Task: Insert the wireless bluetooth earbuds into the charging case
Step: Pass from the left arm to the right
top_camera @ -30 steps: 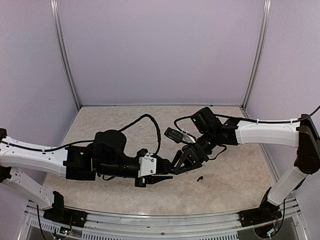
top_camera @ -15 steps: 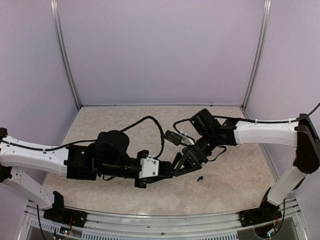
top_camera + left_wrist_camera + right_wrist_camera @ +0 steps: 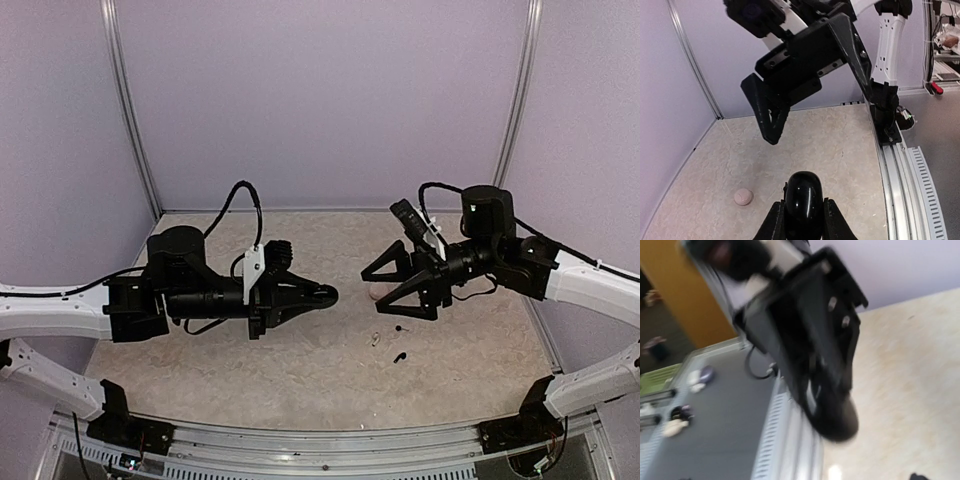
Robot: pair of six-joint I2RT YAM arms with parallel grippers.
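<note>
The charging case, a glossy black oval, is clamped between the fingers of my left gripper. In the top view the charging case hangs above the table's middle, at the tip of my left gripper. My right gripper faces it from the right with a gap between them, its jaws spread wide and empty; one of its fingers looms over the case in the left wrist view. A black earbud lies on the table below, with a paler earbud just left of it. The right wrist view is blurred.
A pink round puck lies on the marbled table, right of the held case. Pale walls with metal corner posts close in the back and sides. A ribbed metal rail runs along the near edge.
The two grippers, nearly touching high over the table's middle a second ago, have lifted and drawn apart. My right gripper has opened wide. The pale earbud now shows on the table.
</note>
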